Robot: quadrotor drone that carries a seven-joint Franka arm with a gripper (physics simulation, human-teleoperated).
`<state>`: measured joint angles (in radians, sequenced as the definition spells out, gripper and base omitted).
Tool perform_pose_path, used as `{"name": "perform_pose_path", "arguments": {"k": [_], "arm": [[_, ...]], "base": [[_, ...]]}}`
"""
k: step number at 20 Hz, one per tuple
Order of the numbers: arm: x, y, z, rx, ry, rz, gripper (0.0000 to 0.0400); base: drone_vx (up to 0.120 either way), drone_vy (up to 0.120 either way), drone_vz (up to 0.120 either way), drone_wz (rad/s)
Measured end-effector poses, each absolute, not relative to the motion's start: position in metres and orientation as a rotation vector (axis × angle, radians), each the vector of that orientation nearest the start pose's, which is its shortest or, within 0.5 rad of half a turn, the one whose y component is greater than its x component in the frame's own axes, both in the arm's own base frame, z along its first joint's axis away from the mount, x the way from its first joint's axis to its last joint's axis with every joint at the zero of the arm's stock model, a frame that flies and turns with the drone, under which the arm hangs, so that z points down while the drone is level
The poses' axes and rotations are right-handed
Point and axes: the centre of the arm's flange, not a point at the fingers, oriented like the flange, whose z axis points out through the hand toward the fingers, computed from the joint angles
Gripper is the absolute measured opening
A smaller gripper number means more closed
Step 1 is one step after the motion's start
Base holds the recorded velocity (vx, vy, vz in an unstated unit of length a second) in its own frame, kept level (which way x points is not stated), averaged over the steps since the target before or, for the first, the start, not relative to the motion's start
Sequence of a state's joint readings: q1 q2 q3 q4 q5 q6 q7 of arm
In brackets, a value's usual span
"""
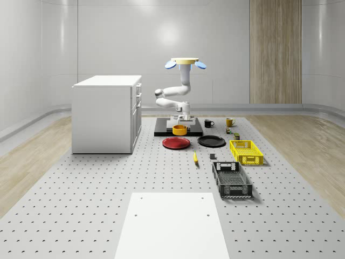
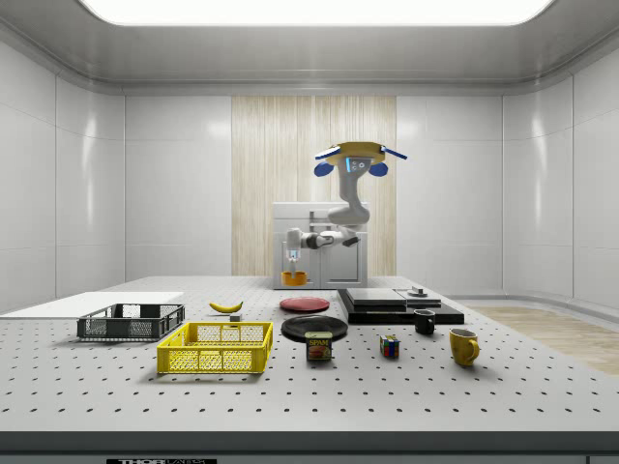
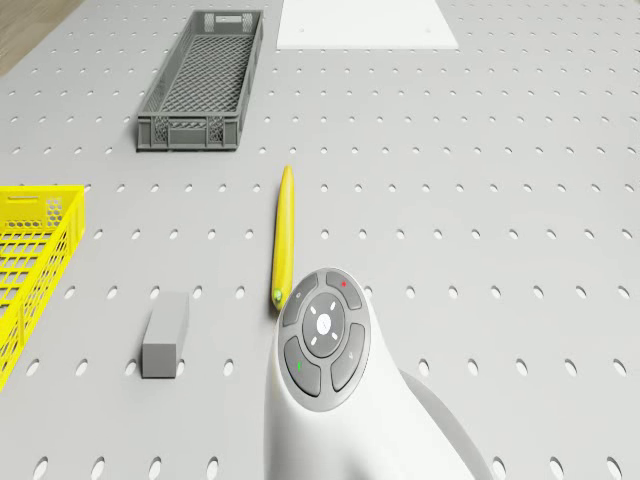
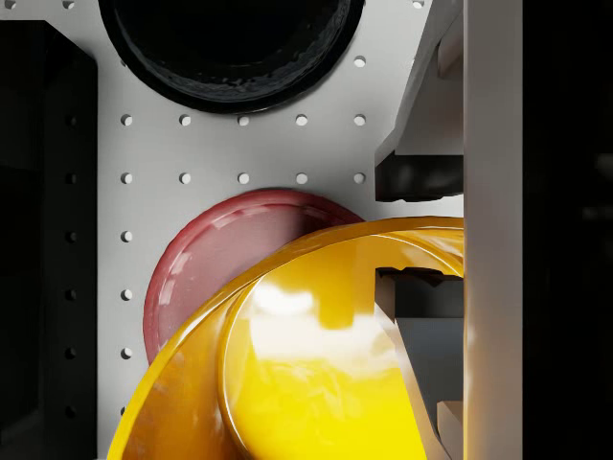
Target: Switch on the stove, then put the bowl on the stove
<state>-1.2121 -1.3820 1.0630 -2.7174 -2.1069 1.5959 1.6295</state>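
The drone [image 1: 185, 63] hovers above the black stove [image 1: 164, 131], its arm bent down toward the table. My gripper [image 1: 182, 122] is shut on the rim of the orange-yellow bowl [image 1: 179, 129]. In the side view the bowl [image 2: 293, 278] hangs in the air above the red plate [image 2: 305, 304], just off the stove [image 2: 387, 304]. In the wrist view one finger [image 4: 421, 172] sits outside the bowl [image 4: 316, 383] and the other inside, with the red plate [image 4: 220, 259] underneath and the stove's dark edge [image 4: 38, 240] alongside.
A black plate [image 1: 211, 141] lies beside the red one. A yellow crate [image 1: 246, 151], grey crate [image 1: 232, 179], banana [image 1: 195, 157] and small grey block [image 3: 165, 333] lie in front. Two mugs [image 1: 209, 123] stand past the stove. A white cabinet [image 1: 107, 113] stands at the whole-scene view's left.
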Motion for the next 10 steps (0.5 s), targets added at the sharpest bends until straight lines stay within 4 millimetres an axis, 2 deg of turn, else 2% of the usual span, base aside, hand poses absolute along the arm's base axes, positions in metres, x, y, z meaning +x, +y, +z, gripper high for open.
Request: {"name": "perform_pose_path", "arguments": {"k": [10], "arm": [[0.3267, 0.004, 0.5908, 0.0, -0.002, 0.786, 0.01]], "base": [[-0.12, 0.0, 0.0, 0.0]]}}
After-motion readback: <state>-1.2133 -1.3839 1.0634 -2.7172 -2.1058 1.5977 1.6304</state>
